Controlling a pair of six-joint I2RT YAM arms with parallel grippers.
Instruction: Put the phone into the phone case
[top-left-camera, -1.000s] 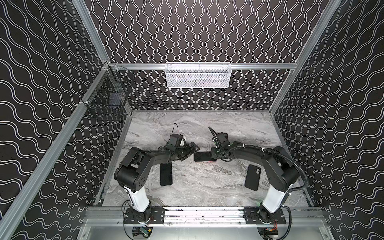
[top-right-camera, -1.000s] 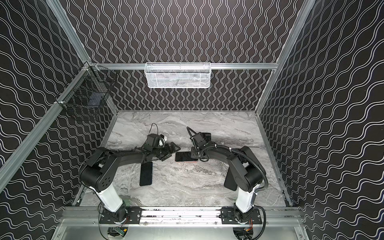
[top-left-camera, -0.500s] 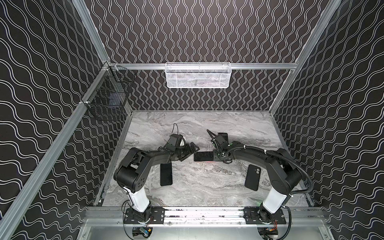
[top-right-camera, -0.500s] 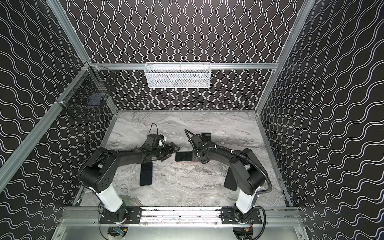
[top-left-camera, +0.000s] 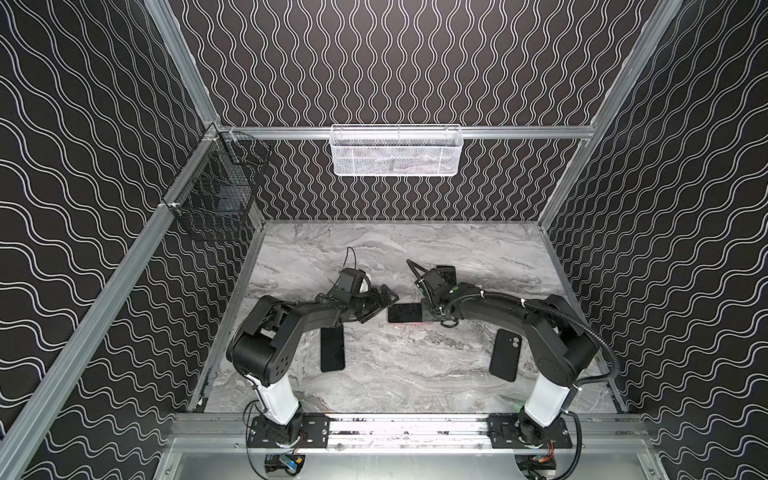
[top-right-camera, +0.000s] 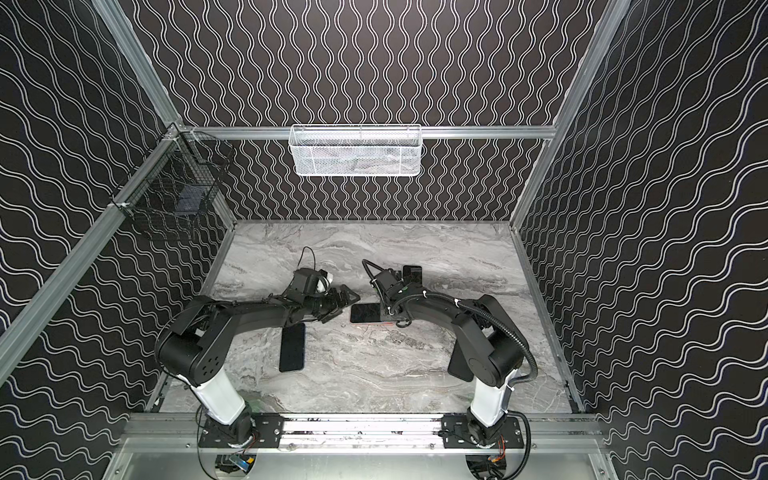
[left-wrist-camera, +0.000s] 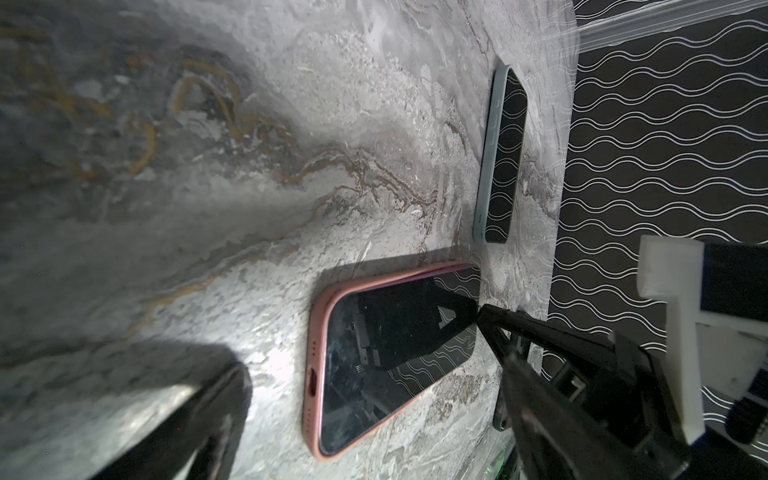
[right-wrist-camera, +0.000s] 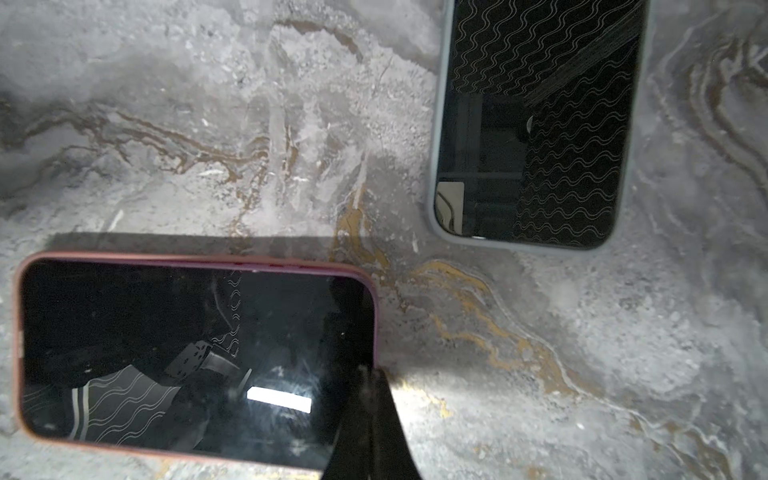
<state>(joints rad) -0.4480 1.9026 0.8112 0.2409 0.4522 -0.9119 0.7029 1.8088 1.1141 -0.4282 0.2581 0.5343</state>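
Item count: two arms, two tools, four flat handset-shaped items on the desk (top-left-camera: 415, 386), and two wall baskets. The left tool (top-left-camera: 381, 305) stands at full spread and holds nothing. The right tool (right-wrist-camera: 370, 380) has its fingers pressed together with nothing between them, and its tip rests on one corner of the phone (right-wrist-camera: 187, 353). The phone lies screen-up inside the pink phone case (right-wrist-camera: 124, 257), flat on the desk between the two tools, with its port (left-wrist-camera: 312, 380) end toward the left tool. Whether the corner under the right tool is fully seated cannot be told. A grey-cased handset (right-wrist-camera: 536, 124) lies just beyond the right tool, apart from the phone. A black handset (top-left-camera: 332, 350) lies on the near side of the left tool, its far end hidden by that arm. A black back-up item (top-left-camera: 505, 354) with a two-lens camera block lies on the near side of the right tool, to its right. Both top views show all four items and some of the pink case rim. In a top view the right arm covers part of the back-up item (top-right-camera: 456, 365). Only the wrist views resolve the grey rim, and only the left wrist view shows the port. A white mesh basket (top-left-camera: 395, 151) and a black wire basket (top-left-camera: 216, 199) hang on the walls.
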